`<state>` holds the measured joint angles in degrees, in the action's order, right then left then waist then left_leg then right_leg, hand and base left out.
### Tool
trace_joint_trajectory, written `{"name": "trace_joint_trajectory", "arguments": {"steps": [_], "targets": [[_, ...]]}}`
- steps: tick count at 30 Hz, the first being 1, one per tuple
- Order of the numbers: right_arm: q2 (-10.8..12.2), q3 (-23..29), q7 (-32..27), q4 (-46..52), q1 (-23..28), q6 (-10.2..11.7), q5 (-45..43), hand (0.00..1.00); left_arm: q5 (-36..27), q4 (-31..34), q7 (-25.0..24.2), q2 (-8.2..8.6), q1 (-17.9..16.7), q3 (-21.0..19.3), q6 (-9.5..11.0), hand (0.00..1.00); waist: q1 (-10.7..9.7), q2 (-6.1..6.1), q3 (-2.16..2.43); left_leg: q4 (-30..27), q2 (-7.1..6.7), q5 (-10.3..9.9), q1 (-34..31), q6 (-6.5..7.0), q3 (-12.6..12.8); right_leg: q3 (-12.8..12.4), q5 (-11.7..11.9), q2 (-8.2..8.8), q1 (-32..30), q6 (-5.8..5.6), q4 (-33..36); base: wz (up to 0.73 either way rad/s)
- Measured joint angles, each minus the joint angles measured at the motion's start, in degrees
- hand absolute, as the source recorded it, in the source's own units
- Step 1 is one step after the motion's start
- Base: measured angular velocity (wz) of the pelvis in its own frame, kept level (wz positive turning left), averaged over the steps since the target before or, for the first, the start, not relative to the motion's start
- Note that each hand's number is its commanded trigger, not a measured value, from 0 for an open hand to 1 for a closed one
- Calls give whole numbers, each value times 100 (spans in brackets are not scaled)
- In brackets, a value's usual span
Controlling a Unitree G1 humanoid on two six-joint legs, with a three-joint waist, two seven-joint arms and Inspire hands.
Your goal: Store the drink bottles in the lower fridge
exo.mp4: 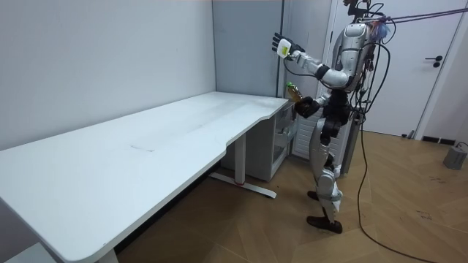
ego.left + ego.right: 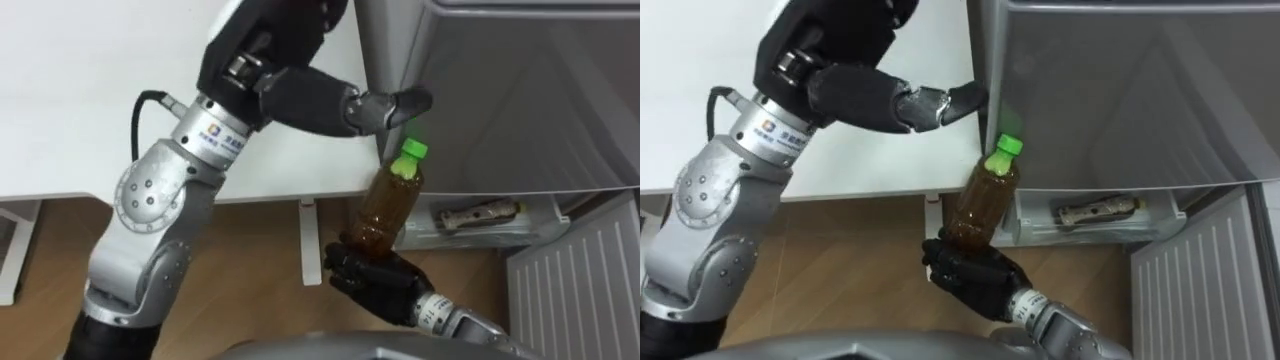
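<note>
Room view has the robot standing at the end of the white worktop (image 1: 146,146), facing the fridge, one arm raised and the other held low in front of its body.

From where I stand the job looks about half done. The right hand (image 2: 378,282) is clenched round the base of a brown drink bottle (image 2: 390,205) with a green cap. It carries the bottle upright and slightly tilted, in the air. The bottle is not yet inside anything. Just beyond that hand and a little to its right the lower fridge (image 2: 450,238) stands open. Its white ribbed door (image 2: 575,290) is swung out further to the hand's right. On the shelf inside lies something brownish (image 2: 482,213) on its side, which I take for another drink already put away, though I can't be sure of it.

The left hand (image 2: 385,108) is up above the bottle's cap, fingers stretched out and grasping nothing. Its tips are at the edge of the grey upper fridge (image 2: 530,90).

What's left, I'd judge, is to carry the held bottle forward and to the right, into the open compartment, let go, and shut the door.

Counted: one bottle in hand, one likely drink on the shelf, one worktop, one open door.
</note>
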<state>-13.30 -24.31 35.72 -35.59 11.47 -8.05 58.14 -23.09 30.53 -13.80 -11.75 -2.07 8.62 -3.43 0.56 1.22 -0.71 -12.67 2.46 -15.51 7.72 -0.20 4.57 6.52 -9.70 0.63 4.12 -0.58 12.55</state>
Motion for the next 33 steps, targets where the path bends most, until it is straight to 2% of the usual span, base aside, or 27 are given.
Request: {"name": "trace_joint_trajectory", "arguments": {"steps": [2,5,8,10,11,13,18,21,24,26,30,33], "targets": [[2,162,1,2,98,2,-28,100,15,64,131,-6,0,-256,30,0,104,-6,5,-6,0,0,15,0,-21,4,0,0,23,0,2,0],[-5,312,0,2,225,50,-12,100,15,161,385,-13,0,-527,203,0,206,-7,5,4,-5,0,84,0,-76,34,-1,2,108,-1,-4,5],[2,495,-4,194,400,77,-40,100,44,341,501,4,0,-848,326,0,428,12,19,60,-5,-1,141,0,-72,29,-1,-3,144,-2,-16,-3],[18,687,-2,265,535,122,-185,100,237,429,840,3,0,-1304,447,0,518,44,56,93,-13,-1,206,0,-155,68,2,-10,247,4,-91,6],[27,747,-3,262,567,127,-245,100,276,429,936,3,-1,-1417,515,0,540,50,59,94,-14,-1,234,0,-169,86,2,-10,279,3,-99,9],[1,910,-16,315,710,130,-344,100,397,424,1252,-6,-25,-1865,695,0,731,85,73,112,-11,-1,305,0,-159,75,-7,-13,331,1,-99,0],[0,1136,-116,405,807,131,-535,100,429,273,2145,-35,-89,-2749,902,0,926,84,68,112,-20,1,303,1,-187,95,-8,-6,352,0,-120,1],[-4,1240,-252,594,964,105,-715,100,468,-258,2624,-52,-274,-3109,928,0,941,86,70,116,-23,1,331,2,-235,153,-8,-3,400,-3,-195,9],[1,1255,-388,704,1040,93,-706,100,456,-817,3121,-28,-784,-3144,898,0,937,126,57,97,-22,1,330,2,-248,189,-12,0,405,-4,-217,3],[30,1257,-451,705,1044,91,-707,100,435,-1234,3283,-15,-1003,-3089,865,0,933,94,71,102,-32,1,313,2,-293,233,-11,5,426,-4,-253,9],[41,1252,-456,704,1076,14,-698,100,-648,-2158,3573,80,-1295,-2942,671,0,931,82,72,145,-32,2,387,2,-315,240,-11,4,495,-4,-292,1],[41,1251,-459,698,1091,-81,-698,100,-1017,-2810,3726,103,-1561,-2674,563,0,932,62,82,176,-33,3,406,4,-310,225,-11,3,481,-5,-286,-3]]}}
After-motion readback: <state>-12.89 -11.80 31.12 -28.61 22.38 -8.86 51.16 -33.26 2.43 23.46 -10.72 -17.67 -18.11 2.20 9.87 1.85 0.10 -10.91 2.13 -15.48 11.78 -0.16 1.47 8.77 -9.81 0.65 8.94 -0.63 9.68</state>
